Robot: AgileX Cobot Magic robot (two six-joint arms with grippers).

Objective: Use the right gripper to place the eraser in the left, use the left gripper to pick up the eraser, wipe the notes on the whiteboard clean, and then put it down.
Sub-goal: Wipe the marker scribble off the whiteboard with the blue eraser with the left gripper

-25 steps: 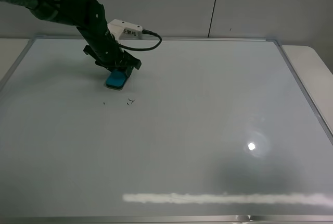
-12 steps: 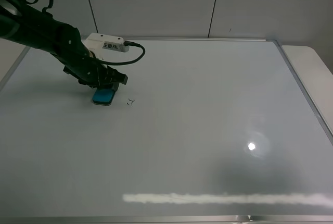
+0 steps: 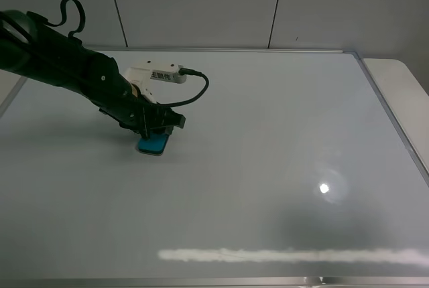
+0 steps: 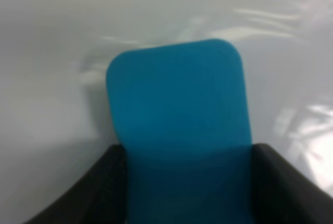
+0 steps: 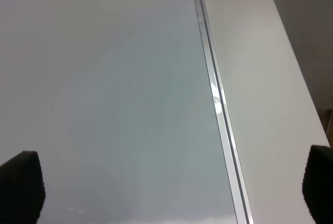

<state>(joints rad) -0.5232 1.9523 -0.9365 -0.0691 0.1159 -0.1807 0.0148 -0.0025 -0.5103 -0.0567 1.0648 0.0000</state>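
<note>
- On the whiteboard's (image 3: pixel 268 134) left half, my left gripper (image 3: pixel 155 134) clamps the eraser (image 3: pixel 153 145), pressing it flat so its base wipes.
- My right gripper (image 5: pixel 170 187) gapes empty near the whiteboard's edge, clear.

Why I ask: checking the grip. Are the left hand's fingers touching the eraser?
Touching. The left wrist view shows the teal eraser wedged between the left hand and its two black fingers, with no gap on either side.
</note>
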